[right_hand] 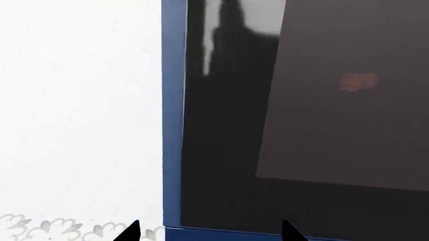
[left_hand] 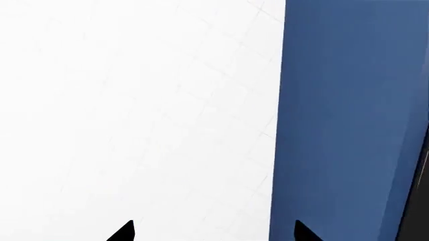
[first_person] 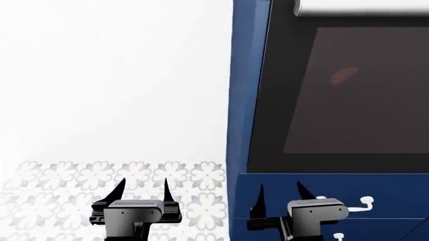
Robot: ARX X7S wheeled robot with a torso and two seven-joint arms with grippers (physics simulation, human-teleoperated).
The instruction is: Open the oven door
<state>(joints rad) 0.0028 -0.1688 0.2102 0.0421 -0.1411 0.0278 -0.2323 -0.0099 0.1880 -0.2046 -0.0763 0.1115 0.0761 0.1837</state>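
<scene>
With the glossy black glass-windowed oven door (first_person: 335,95) shut in its navy blue cabinet frame (first_person: 242,100), both the left gripper (first_person: 142,191) and right gripper (first_person: 283,195) hang spread and empty below it, so the reach seems unstarted, needing a rise toward the silver bar handle (first_person: 362,7) atop the door.

Oven door (first_person: 342,95): right side and top cropped by head view; silver handle (first_person: 362,7) only partly in frame. Faint orange smudge (first_person: 343,75) behind glass, unidentifiable. Drawer handles (first_person: 348,202) partly hidden behind right tool (first_person: 280,196). Left wrist view shows fingertips (left_hand: 124,232), white wall and blue cabinet side.
</scene>
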